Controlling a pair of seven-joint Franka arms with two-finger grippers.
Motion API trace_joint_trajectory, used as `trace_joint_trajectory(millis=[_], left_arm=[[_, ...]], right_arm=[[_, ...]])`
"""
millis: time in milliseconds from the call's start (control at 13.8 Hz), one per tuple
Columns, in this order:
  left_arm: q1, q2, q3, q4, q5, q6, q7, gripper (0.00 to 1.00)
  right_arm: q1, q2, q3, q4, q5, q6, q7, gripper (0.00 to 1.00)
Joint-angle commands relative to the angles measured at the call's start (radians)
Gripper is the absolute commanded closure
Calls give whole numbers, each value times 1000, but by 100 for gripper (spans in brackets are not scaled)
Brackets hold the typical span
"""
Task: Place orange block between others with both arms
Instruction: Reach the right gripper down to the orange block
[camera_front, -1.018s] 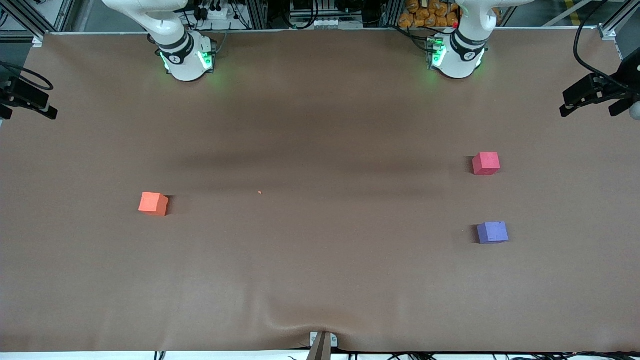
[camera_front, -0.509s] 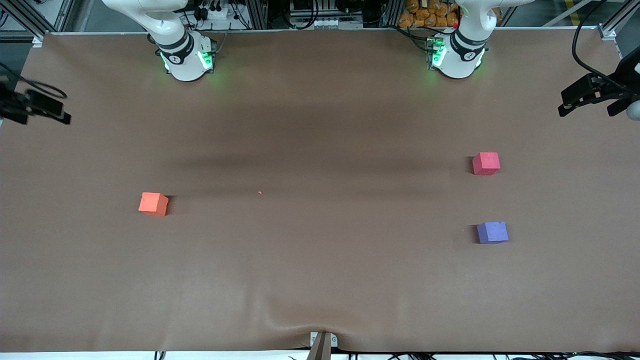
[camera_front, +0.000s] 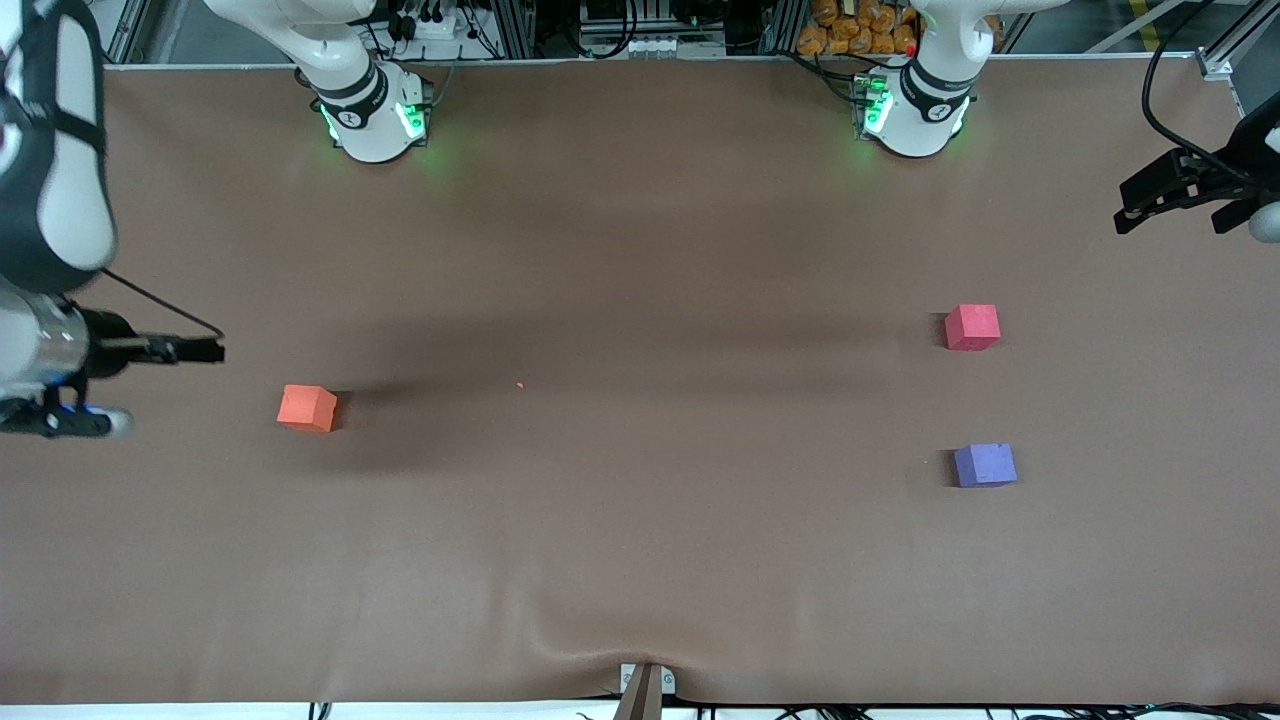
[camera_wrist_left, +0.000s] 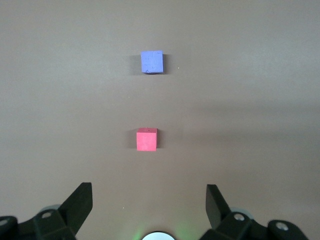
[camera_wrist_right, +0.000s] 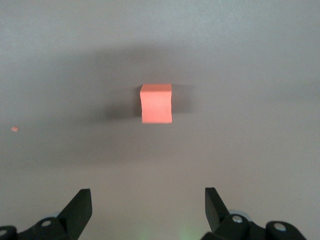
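Flanking the table (camera_front: 640, 560) edges with spread fingers, right gripper (camera_front: 150, 385) and left gripper (camera_front: 1170, 195) frame three well-separated cubes: orange block (camera_front: 307, 408), pinkish-red cube (camera_front: 972, 327), purple-blue cube (camera_front: 985, 465).

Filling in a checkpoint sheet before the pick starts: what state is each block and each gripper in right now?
orange block: resting on the table toward the right arm's end, untouched.
pinkish-red block: on the table toward the left arm's end, untouched.
purple-blue block: on the table, nearer the front camera than the pinkish-red one, apart from it.
right gripper: fingers open, empty, up over the table beside the orange block.
left gripper: fingers open, empty, waiting.
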Motion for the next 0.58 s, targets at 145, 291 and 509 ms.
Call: trace_joint_trajectory(millis=[145, 291, 509], left_arm=[[-4, 7, -3, 4, -5, -5, 18, 0], [-5, 12, -3, 4, -7, -5, 18, 0], [-1, 13, -9, -15, -7, -5, 21, 0]], right_arm=[[-13, 71, 4, -176, -1, 298, -51, 0], [-25, 120, 6, -178, 1, 355, -90, 0], [-11, 176, 7, -193, 1, 400, -92, 0]])
